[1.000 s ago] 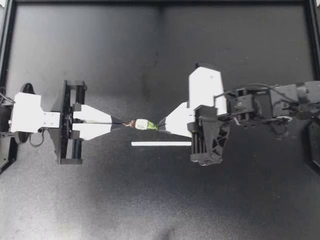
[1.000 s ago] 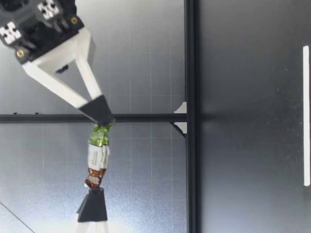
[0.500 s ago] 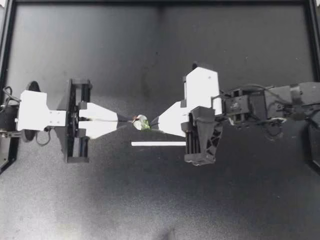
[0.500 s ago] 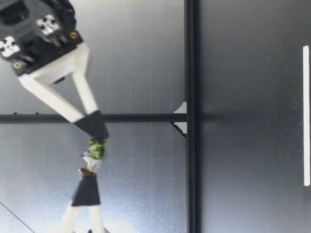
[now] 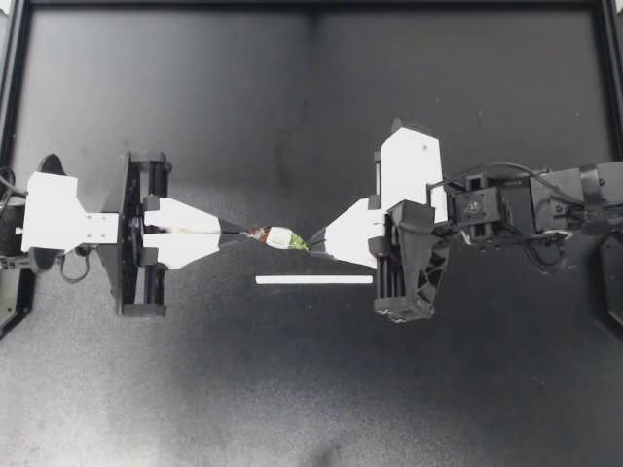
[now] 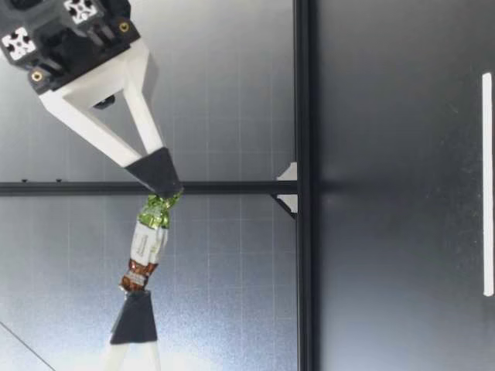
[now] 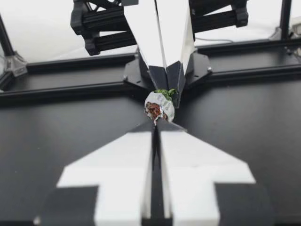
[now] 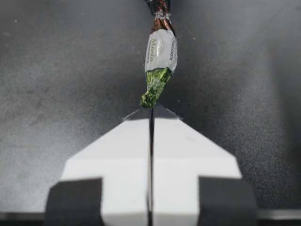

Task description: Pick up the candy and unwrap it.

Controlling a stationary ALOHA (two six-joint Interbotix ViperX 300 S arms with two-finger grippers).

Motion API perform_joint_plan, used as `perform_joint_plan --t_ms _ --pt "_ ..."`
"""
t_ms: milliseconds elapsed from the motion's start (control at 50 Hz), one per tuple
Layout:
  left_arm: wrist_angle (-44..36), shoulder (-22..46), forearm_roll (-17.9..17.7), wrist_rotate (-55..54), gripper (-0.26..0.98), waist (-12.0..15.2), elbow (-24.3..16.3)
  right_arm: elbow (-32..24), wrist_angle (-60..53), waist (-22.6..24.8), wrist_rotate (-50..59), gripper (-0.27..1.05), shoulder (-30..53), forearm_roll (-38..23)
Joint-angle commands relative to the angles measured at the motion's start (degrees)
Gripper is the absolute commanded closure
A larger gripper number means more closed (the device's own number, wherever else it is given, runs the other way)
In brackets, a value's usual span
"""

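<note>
A wrapped candy (image 5: pixel 279 236) with a white middle, a brown twisted end and a green twisted end hangs in the air between both grippers, well above the black table. My left gripper (image 5: pixel 242 233) is shut on the brown end. My right gripper (image 5: pixel 310 244) is shut on the green end. In the low view the candy (image 6: pixel 148 240) stretches between the two dark tips, slightly slanted. The left wrist view shows the candy (image 7: pixel 160 104) end-on ahead of my pinched fingertips. In the right wrist view the candy (image 8: pixel 160 52) runs straight ahead from my closed tips.
A thin white strip (image 5: pixel 313 279) lies on the table just below the candy. A black frame rail (image 5: pixel 311 4) borders the table at the back and sides. In the low view the strip (image 6: pixel 486 184) lies near that camera.
Half a second ago the grippers were pushed together and the candy was bunched up. Both have since drawn apart, and the candy is stretched out again.
</note>
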Motion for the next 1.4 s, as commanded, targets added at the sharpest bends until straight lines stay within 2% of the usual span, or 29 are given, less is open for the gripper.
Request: perform_joint_plan --t_ms 0,200,340,500,620,720,800,1080,1380 --pt "-0.53 -0.53 -0.18 -0.09 0.85 0.18 -1.23 -1.23 -0.88 -0.09 -0.18 0.99 -0.53 0.00" --pt "-0.18 1.76 -0.18 -0.79 0.85 0.18 -3.25 -3.25 -1.32 -0.09 -0.26 0.99 1.32 -0.18" --pt "-0.18 2.02 -0.18 -1.76 0.85 0.18 -2.99 -2.99 -1.05 -0.09 -0.26 0.98 0.88 -0.18" --pt "-0.18 1.85 -0.18 -1.32 0.85 0.18 -2.81 -2.46 -1.05 -0.09 -0.26 0.89 1.05 -0.26" --pt "-0.18 1.85 0.00 -0.70 0.85 0.18 -2.55 -2.20 -1.41 -0.09 -0.35 0.70 1.49 -0.26" --pt "-0.35 1.85 1.14 -0.18 0.85 0.18 -1.85 -1.93 -2.72 -0.26 -0.44 0.39 1.49 -0.26" --pt "-0.53 1.93 2.02 0.70 0.85 0.18 -1.32 -0.97 -5.62 -0.44 -0.53 0.21 1.05 -0.35" --pt "-0.53 1.85 2.29 3.43 0.85 0.26 -1.23 3.87 -24.87 -0.88 0.35 0.24 0.00 0.18" --pt "-0.62 1.67 2.29 4.13 0.85 0.18 -2.20 3.34 -29.36 -0.97 3.78 0.24 4.04 0.88"
